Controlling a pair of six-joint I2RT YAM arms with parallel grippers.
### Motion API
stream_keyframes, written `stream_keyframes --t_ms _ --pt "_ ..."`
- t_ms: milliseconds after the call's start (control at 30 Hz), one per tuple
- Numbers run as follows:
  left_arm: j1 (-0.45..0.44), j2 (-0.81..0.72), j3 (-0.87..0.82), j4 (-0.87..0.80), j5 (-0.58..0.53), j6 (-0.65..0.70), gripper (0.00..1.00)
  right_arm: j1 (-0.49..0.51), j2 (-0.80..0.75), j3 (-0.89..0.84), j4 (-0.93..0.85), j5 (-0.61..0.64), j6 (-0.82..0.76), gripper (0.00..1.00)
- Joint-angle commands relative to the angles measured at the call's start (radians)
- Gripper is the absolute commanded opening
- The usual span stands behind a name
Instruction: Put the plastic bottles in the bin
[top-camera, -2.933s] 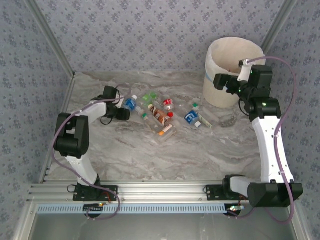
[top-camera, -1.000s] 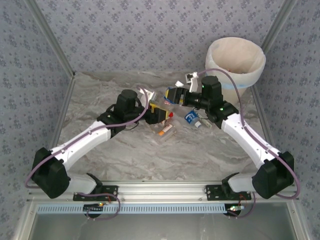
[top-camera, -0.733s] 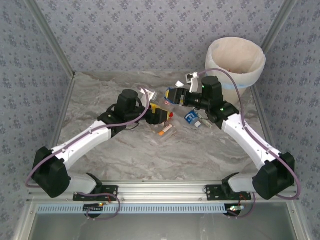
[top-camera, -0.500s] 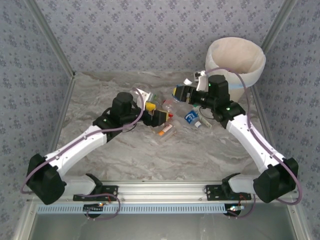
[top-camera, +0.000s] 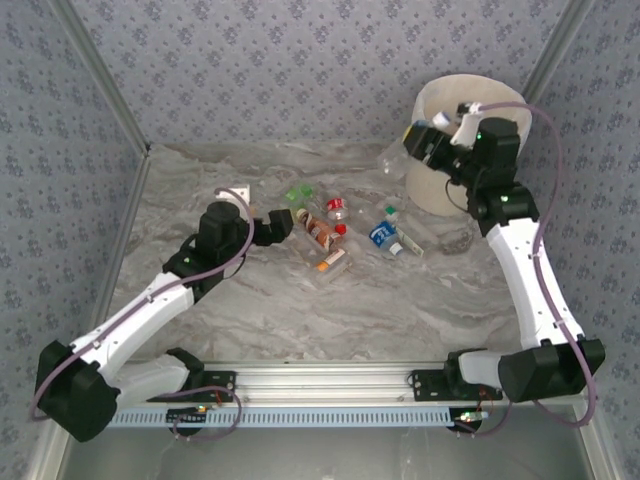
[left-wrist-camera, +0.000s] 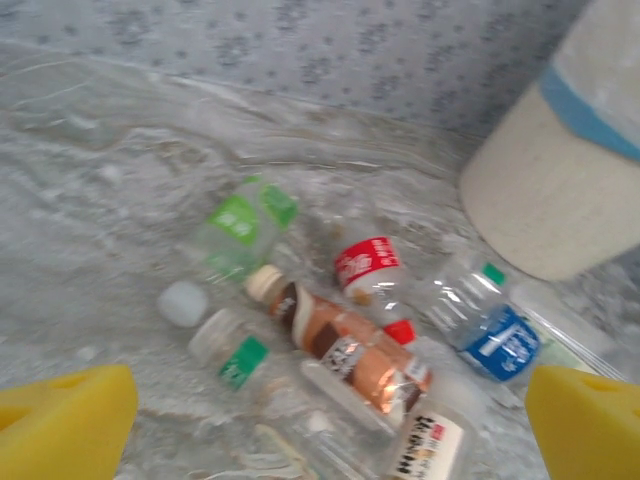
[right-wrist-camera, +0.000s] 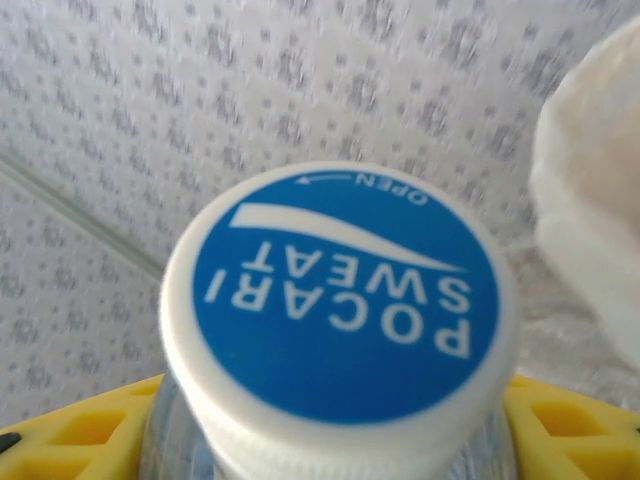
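Several plastic bottles lie in a pile mid-table: a green-labelled one (top-camera: 297, 195) (left-wrist-camera: 240, 215), a red-labelled one (top-camera: 337, 207) (left-wrist-camera: 365, 265), a brown one (top-camera: 320, 232) (left-wrist-camera: 345, 350) and a blue-labelled one (top-camera: 382, 235) (left-wrist-camera: 500, 342). My left gripper (top-camera: 278, 224) (left-wrist-camera: 328, 418) stands open just left of the pile, its yellow fingertips (left-wrist-camera: 65, 420) wide apart with nothing gripped. My right gripper (top-camera: 422, 140) (right-wrist-camera: 320, 430) is raised against the left side of the cream bin (top-camera: 470, 110) (right-wrist-camera: 600, 200), shut on a clear bottle (top-camera: 393, 157) with a blue cap (right-wrist-camera: 335, 300).
The bin (left-wrist-camera: 550, 190) stands at the table's back right, against the patterned wall. A clear bottle with a green label (left-wrist-camera: 235, 355) and a white-labelled one (left-wrist-camera: 430, 445) lie nearest my left gripper. Metal frame posts run up both back corners.
My left gripper opened and drew back left from the pile, leaving the brown bottle on the table. My right arm rose and swung right, carrying its bottle to the bin's side.
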Motion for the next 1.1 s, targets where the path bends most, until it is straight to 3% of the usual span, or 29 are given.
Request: stream_keyframes --t_ms 0,133,300,467,700,800,967,1067 --pt "0.019 -0.056 -0.024 -0.012 -0.114 -0.059 1.0 -0.034 0.061 0.093 0.033 0.073 -0.039 0.63" --pt "0.041 -0.103 -0.063 -0.03 -0.142 -0.082 0.99 -0.075 0.154 0.181 0.106 0.148 -0.033 0.63" --pt "0.062 -0.136 -0.09 -0.04 -0.134 -0.094 1.0 -0.144 0.284 0.275 0.219 0.135 0.1 0.62" --pt "0.066 -0.144 -0.097 -0.054 -0.134 -0.1 0.99 -0.16 0.382 0.329 0.235 0.364 0.08 0.63" --pt "0.069 -0.141 -0.096 -0.064 -0.121 -0.102 1.0 -0.209 0.537 0.429 0.221 0.467 0.175 0.64" --pt "0.07 -0.141 -0.095 -0.071 -0.123 -0.102 0.99 -0.21 0.621 0.532 0.145 0.513 0.185 0.7" --pt "0.073 -0.136 -0.094 -0.093 -0.133 -0.11 0.99 -0.208 0.725 0.7 -0.05 0.571 0.208 0.95" --pt "0.075 -0.132 -0.092 -0.106 -0.134 -0.114 1.0 -0.203 0.725 0.725 -0.106 0.583 0.195 1.0"
